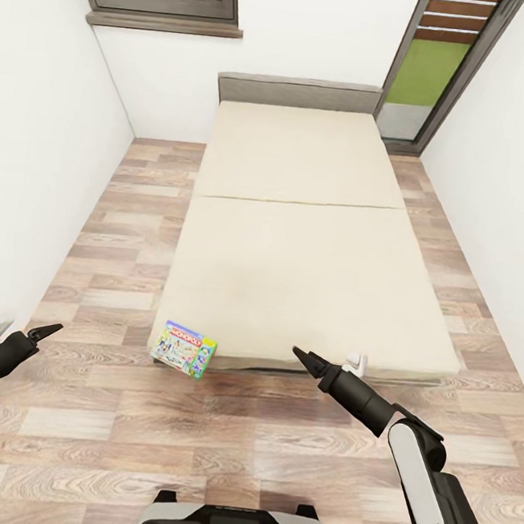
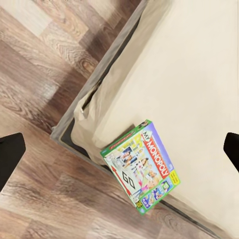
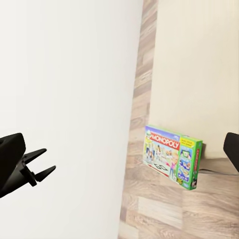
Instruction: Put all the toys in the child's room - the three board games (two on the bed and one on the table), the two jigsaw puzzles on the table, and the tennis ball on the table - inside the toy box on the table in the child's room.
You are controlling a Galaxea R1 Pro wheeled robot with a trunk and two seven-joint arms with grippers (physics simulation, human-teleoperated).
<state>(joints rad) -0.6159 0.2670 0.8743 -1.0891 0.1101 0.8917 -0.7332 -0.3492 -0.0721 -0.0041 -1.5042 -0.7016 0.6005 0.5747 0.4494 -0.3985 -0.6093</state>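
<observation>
the right gripper [image 1: 296, 352] hangs over the floor at the foot of the bed [image 1: 312, 243], its fingers drawn to a narrow point in the head view and holding nothing. the left gripper [image 1: 52, 327] hovers well off to the other side, near the white wall [image 1: 27, 189], and also looks narrow and empty, though its wrist view shows dark finger parts at both edges, so its exact spread is hard to judge.

between the two grippers, nearer the left one, the monopoly box [image 1: 184, 348] lies flat on the mattress corner, jutting out over the wood-plank floor [image 1: 100, 422].

likely trouble: the box rests partly over the bed's edge, so a nudge from a finger could tip it onto the floor, making a pinch harder. reaching low may also bring an arm against the mattress.

count: two grippers, one board game, one bed, two windows.
</observation>
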